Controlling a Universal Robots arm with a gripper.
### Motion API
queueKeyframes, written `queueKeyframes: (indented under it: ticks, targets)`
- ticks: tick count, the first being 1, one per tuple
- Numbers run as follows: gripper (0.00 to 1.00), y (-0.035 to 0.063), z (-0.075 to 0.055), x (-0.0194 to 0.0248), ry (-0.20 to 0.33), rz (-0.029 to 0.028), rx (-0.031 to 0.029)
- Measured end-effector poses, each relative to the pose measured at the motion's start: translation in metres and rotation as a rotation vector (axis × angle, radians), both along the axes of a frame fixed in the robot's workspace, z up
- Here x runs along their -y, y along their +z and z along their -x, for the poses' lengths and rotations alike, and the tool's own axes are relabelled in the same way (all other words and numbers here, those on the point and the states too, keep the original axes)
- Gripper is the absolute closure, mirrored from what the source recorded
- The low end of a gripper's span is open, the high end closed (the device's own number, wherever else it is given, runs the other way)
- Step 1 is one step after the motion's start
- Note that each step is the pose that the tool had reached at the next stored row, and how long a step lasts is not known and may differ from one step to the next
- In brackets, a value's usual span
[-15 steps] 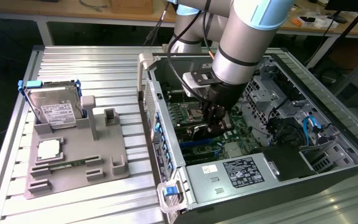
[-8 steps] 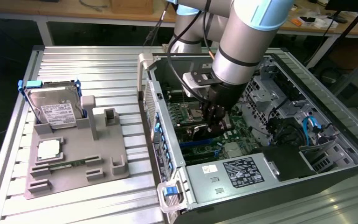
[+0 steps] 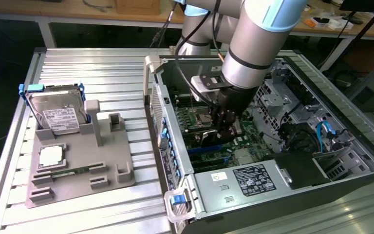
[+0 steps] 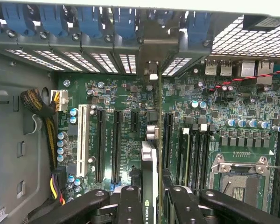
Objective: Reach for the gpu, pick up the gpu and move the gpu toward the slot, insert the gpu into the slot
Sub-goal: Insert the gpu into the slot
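Black claw (image 4: 151, 198) pinching our gpu (image 4: 148, 158) edge-on
Half-closed, clamped on the card; we figure it's upright so its edge squares with the motherboard (image 4: 214, 107) connectors below the claw.

The gripper (image 4: 151, 199) is clamping the gpu (image 4: 148, 150) edge-on, and the card is standing over the motherboard (image 4: 214, 107) between two long black slots (image 4: 116, 144).
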State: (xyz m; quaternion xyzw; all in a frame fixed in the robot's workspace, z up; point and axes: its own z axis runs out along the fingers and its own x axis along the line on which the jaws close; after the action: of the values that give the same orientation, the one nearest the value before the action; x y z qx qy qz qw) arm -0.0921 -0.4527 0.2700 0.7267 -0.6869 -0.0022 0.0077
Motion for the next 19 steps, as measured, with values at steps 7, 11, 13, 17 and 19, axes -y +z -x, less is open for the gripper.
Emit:
queueKeyframes:
  ticks: [7, 11, 13, 17, 19]
  targets:
    - [0.73, 0.0000, -0.0099, 0.0000, 0.000, 0.0001, -0.0005]
    - [0.73, 0.0000, -0.0100, 0.0000, 0.000, -0.0001, -0.0005]
    - [0.73, 0.0000, -0.0101, -0.0001, -0.002, -0.0010, -0.0004]
    - [0.73, 0.0001, -0.0101, 0.0000, -0.014, -0.0016, -0.0005]
    - [0.73, 0.0000, -0.0101, 0.0000, -0.020, -0.0018, -0.0005]
